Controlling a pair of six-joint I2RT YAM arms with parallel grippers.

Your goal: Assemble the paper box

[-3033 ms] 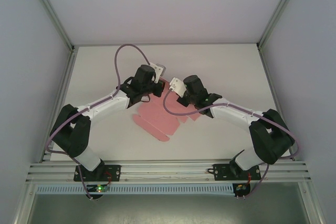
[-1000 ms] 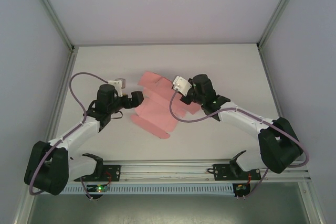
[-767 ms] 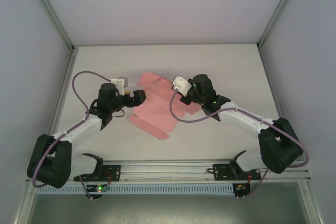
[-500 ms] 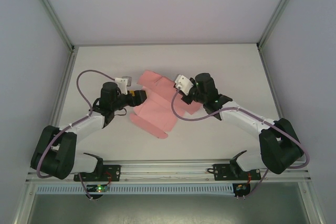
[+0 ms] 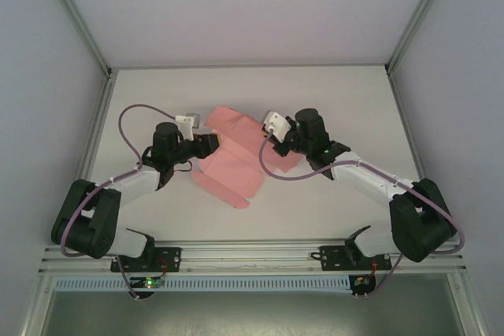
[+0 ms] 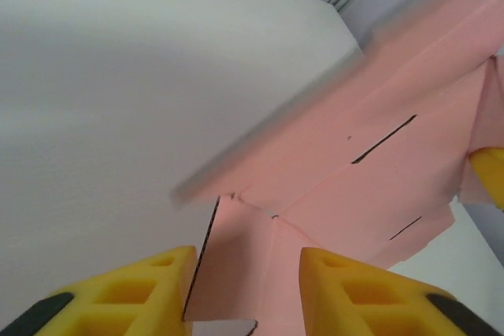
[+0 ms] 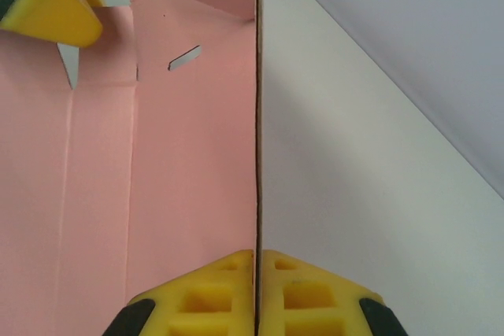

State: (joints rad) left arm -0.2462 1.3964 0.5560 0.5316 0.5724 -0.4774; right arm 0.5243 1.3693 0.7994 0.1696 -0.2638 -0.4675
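Observation:
The paper box [image 5: 236,164] is a pink die-cut sheet with flaps and slits, partly raised at mid-table. My left gripper [image 5: 213,145] is at its left edge. In the left wrist view the yellow fingers [image 6: 150,289] stand apart, and a creased pink flap [image 6: 244,261] sits between them. That flap's cut edge lies by the left finger. My right gripper [image 5: 276,145] holds the sheet's right side. The right wrist view has this gripper [image 7: 257,261] shut on the thin edge of the card [image 7: 157,163], which stands upright between its pads.
White table [image 5: 331,92] with walls on three sides. Aluminium rails [image 5: 252,256] run along the near edge by the arm bases. Purple cables loop beside both wrists. One yellow finger of the other gripper shows in each wrist view [image 7: 51,1] [image 6: 490,175].
My left arm swung in from the left to the sheet's left flap and its jaws opened around it. The right gripper kept its hold and barely moved.

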